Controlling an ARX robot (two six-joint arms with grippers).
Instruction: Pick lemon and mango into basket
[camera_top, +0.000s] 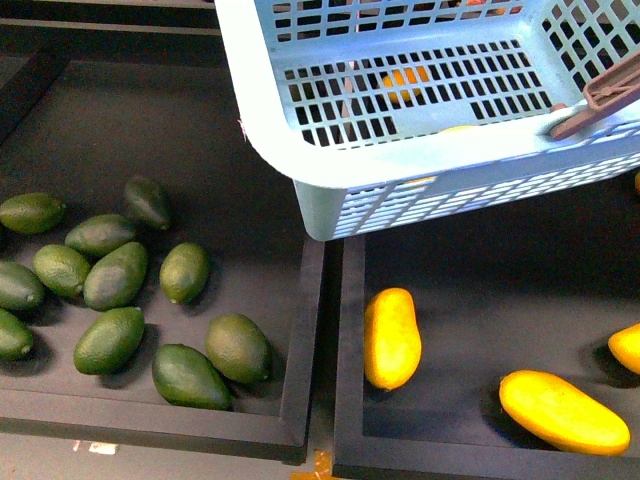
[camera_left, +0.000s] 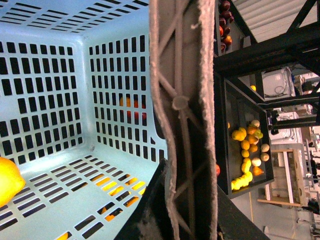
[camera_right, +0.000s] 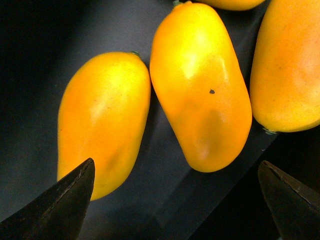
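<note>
Right gripper (camera_right: 176, 165): jaws spread wide, holding nothing. In the right wrist view the mango (camera_right: 200, 90) lies on the dark tray floor (camera_right: 30, 75), in the gap between the two fingertips. Its rounded end is nearest the gripper's midline and is untouched. A second mango (camera_right: 102, 120) lies just beside it, partly behind one fingertip (camera_right: 65, 200).

Left gripper (camera_left: 190, 200): clamped on the basket (camera_top: 400, 165) by its brown handle (camera_left: 182, 100). In the front view I see the basket tilted above the trays. The lemon (camera_left: 7, 180) sits inside on the slotted bottom.
</note>
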